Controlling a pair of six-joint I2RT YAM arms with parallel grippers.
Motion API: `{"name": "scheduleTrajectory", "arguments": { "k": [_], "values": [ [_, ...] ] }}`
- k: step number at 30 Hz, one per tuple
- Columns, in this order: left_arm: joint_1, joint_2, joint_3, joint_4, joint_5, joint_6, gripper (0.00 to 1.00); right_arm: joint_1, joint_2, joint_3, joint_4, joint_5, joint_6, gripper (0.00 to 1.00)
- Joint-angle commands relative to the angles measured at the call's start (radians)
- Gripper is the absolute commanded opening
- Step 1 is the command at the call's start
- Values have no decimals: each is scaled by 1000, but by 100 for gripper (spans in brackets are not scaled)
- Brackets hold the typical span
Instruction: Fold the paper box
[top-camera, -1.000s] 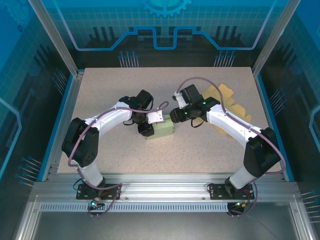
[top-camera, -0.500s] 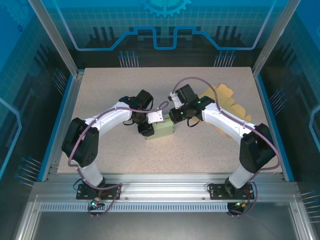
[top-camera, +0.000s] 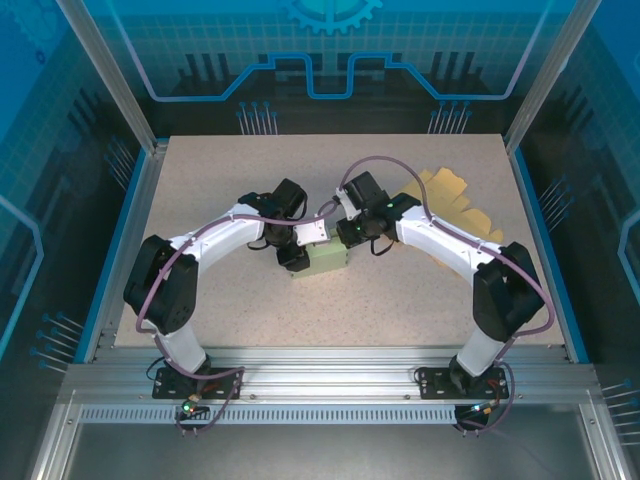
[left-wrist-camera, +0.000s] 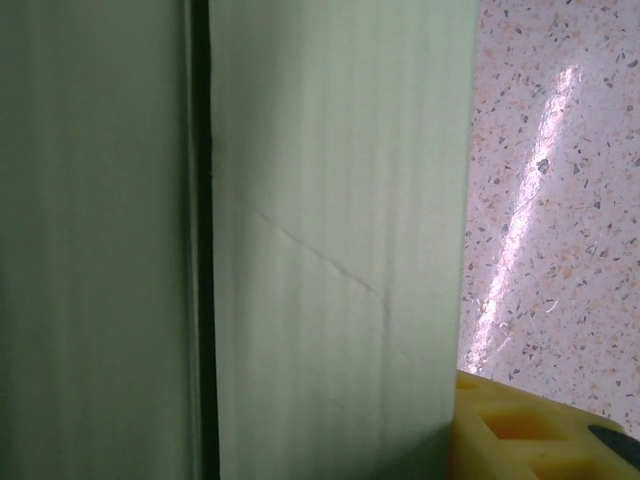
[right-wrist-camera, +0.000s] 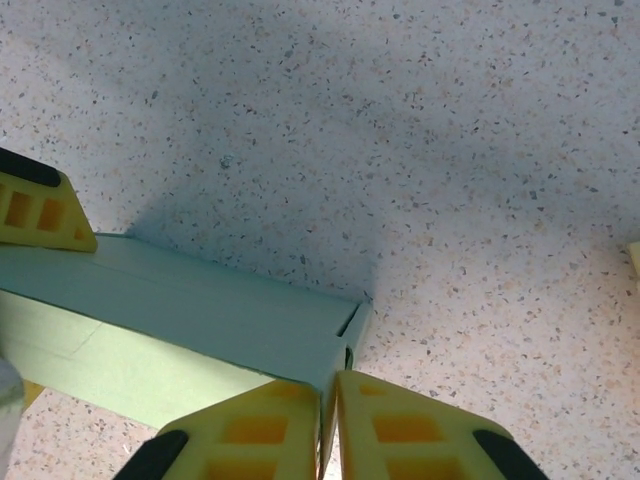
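Top external view: the pale green paper box (top-camera: 325, 262) sits near the middle of the speckled bench (top-camera: 250, 310), with both arms bent in over it. The left hand (top-camera: 303, 250) is at the box's left end and the right hand (top-camera: 343, 243) at its far right corner. Flat yellow sheets (top-camera: 455, 205) lie on the bench behind the right arm, apart from the box.

Left wrist view: a box wall (left-wrist-camera: 330, 250) stands close against the lens, with one yellow finger (left-wrist-camera: 520, 430) set against its lower edge. The hand stands about half open, spanning the box.

Right wrist view: the box (right-wrist-camera: 180, 330) stands upright on the bench. The right hand (right-wrist-camera: 330, 385) has its two yellow fingers drawn almost together, pinching the thin edge at the box's open end corner. A finger of the left hand (right-wrist-camera: 40, 212) presses the box's far side at the left.
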Motion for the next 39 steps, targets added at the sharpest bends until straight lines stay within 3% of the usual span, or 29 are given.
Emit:
{"name": "scheduleTrajectory", "arguments": {
  "k": [1,7,12,21,39],
  "values": [
    [3,8,4,7,-2,5,50,19,3,27,-9,7,-1,11],
    [4,11,12,45,-53,-51,54,24,-4,23,-16,3,9,2],
    [3,-12,-10,130,-107,-103,55,30,-15,3,-7,-2,57,2],
    [-2,1,-29,143,-88,-131,55,30,-21,-9,46,-58,175,4],
    [-2,22,-21,136,-84,-138,54,54,31,-30,51,9,201,2]
  ]
}}
